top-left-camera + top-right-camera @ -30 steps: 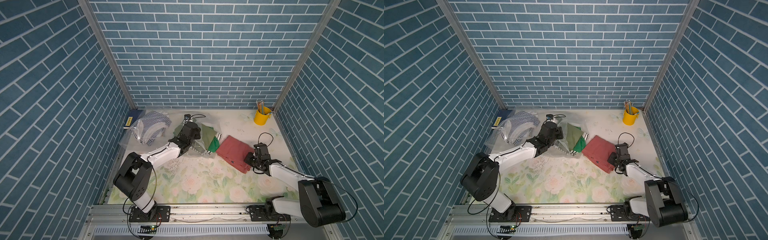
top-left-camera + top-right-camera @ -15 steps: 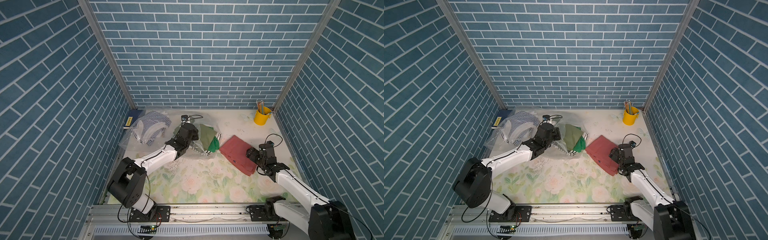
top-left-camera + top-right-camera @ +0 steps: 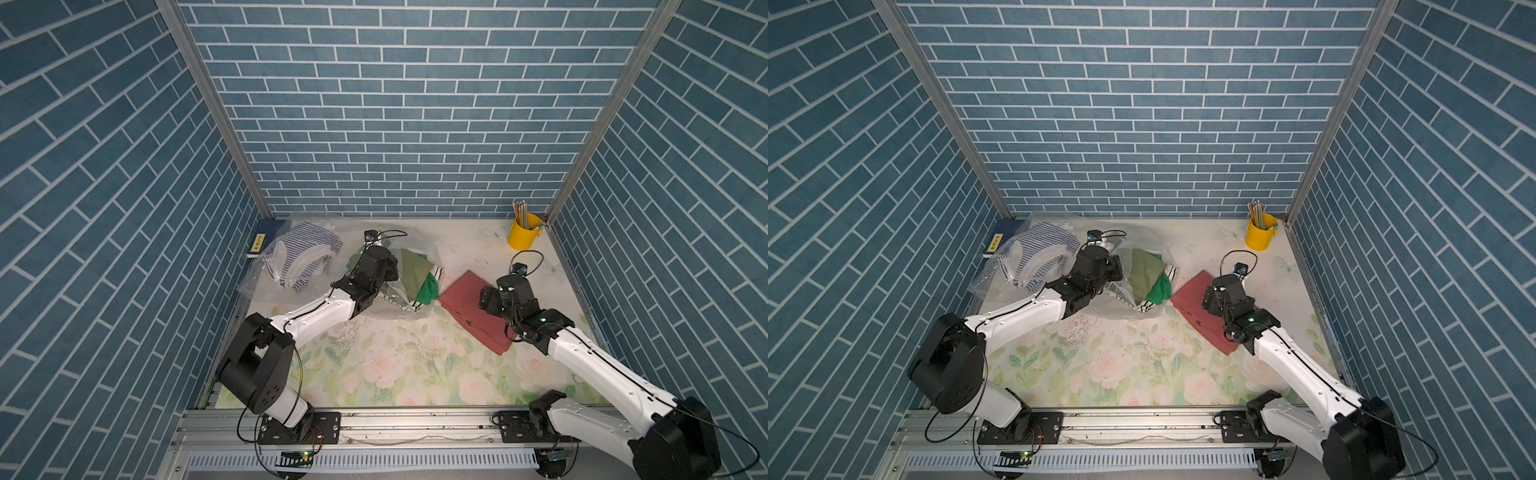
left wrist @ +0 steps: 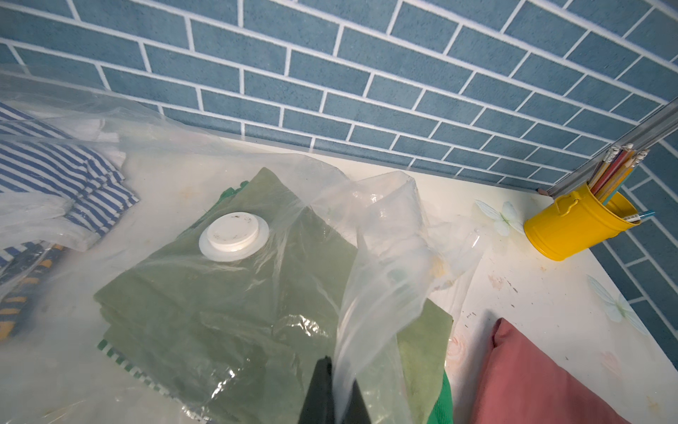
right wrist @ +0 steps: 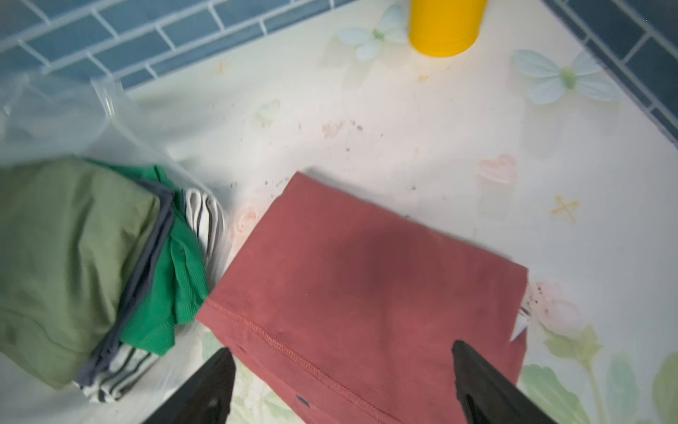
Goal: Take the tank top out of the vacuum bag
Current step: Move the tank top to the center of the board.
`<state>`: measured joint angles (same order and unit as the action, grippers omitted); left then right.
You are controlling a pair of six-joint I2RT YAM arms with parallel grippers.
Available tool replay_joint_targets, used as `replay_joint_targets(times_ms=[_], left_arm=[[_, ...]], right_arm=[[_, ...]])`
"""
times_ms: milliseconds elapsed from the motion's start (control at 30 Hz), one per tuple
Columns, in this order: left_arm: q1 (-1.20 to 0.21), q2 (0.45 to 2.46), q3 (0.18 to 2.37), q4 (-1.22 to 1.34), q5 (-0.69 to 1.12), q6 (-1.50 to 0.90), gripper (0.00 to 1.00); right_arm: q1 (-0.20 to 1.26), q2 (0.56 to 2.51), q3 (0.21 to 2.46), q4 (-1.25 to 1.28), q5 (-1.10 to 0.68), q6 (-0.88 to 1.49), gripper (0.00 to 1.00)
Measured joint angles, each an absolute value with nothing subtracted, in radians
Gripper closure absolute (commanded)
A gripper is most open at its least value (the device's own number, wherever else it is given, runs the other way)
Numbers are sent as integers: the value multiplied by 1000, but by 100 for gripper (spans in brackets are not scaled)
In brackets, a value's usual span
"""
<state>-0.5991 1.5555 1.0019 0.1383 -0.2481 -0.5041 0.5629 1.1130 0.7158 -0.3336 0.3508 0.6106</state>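
The clear vacuum bag (image 3: 432,253) lies at the back middle of the table, with a white valve (image 4: 233,236) on top. It holds a stack of folded olive, green and striped clothes (image 3: 417,276). My left gripper (image 4: 339,367) is shut on a fold of the bag's plastic film at its mouth and holds it up. A folded red garment (image 3: 465,301), the tank top as far as I can tell, lies flat on the table outside the bag, to its right. My right gripper (image 5: 343,348) hovers open well above the red garment, with nothing between its fingers (image 5: 220,374).
A yellow bucket (image 3: 524,235) of pencils stands in the back right corner. A second clear bag with a blue-and-white striped garment (image 3: 299,259) lies at the back left, beside a blue book (image 3: 266,239). Brick-patterned walls close off three sides.
My right gripper has opened, let go of the red garment and risen off it. The red garment now rests on the table. My left gripper has kept its hold on the bag.
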Motion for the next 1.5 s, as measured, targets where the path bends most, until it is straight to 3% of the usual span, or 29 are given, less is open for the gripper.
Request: replay_joint_targets(times_ms=[200, 333, 433, 567, 767, 933, 1000, 1167, 1500], left_arm=[[-598, 1555, 1002, 128, -250, -505, 100], [-598, 1555, 1002, 127, -249, -510, 100], [-598, 1555, 1002, 127, -249, -513, 100], [-598, 1555, 1001, 126, -249, -513, 100], [-598, 1555, 999, 125, -249, -513, 100], [-598, 1553, 999, 117, -249, -513, 100], [-598, 1550, 998, 113, -249, -514, 100], [-598, 1532, 982, 103, -248, -521, 100], [-598, 1526, 981, 86, -234, -521, 100]], right_arm=[[662, 1290, 720, -296, 337, 532, 11], [687, 1396, 722, -257, 302, 494, 19], [687, 1457, 723, -228, 297, 480, 32], [654, 1524, 725, -176, 273, 482, 38], [541, 1582, 748, -83, 253, 492, 40], [443, 1612, 772, -21, 207, 495, 35], [404, 1606, 771, -5, 192, 500, 31], [357, 1494, 722, 35, 163, 509, 12], [358, 1046, 496, 30, 115, 681, 18]])
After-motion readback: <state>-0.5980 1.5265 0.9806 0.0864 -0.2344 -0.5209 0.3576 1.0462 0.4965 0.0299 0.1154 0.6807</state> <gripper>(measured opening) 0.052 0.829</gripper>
